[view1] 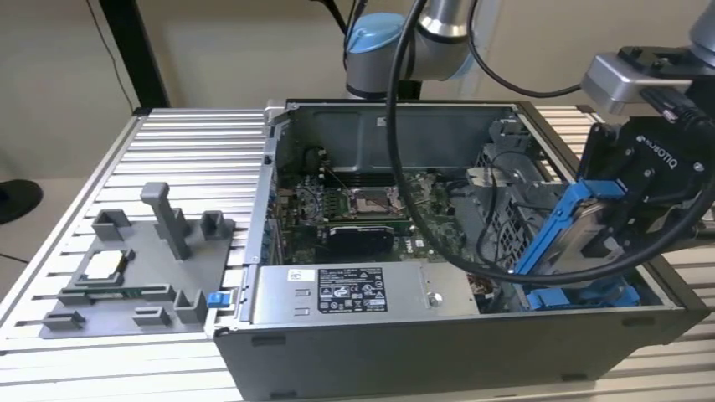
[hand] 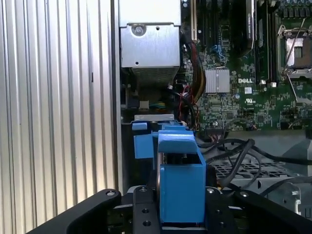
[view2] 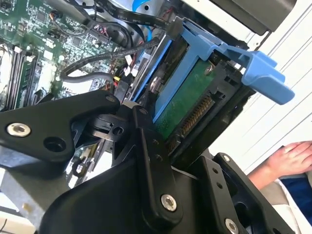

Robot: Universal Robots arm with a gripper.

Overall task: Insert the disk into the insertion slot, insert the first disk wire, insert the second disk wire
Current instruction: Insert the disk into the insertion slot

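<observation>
The gripper (view1: pixel 612 222) is clamped on the disk (view1: pixel 558 228) and holds it tilted on edge just above the slot (view1: pixel 587 296), not yet seated. Both are inside the open case (view1: pixel 447 352), at its end nearest the bench (view1: pixel 190 142) edge on the exterior view's right.

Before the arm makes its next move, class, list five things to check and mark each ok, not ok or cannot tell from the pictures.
1. gripper shut firmly on the disk: ok.
2. Disk seated in the insertion slot: not ok; it hangs tilted above it.
3. Slot mouth free of the loose black cables: cannot tell.
4. arm's cable clear of the disk: not ok; it sags into the case and crosses in front.
5. person's hand away: not ok; it rests on the slatted table nearby.
</observation>
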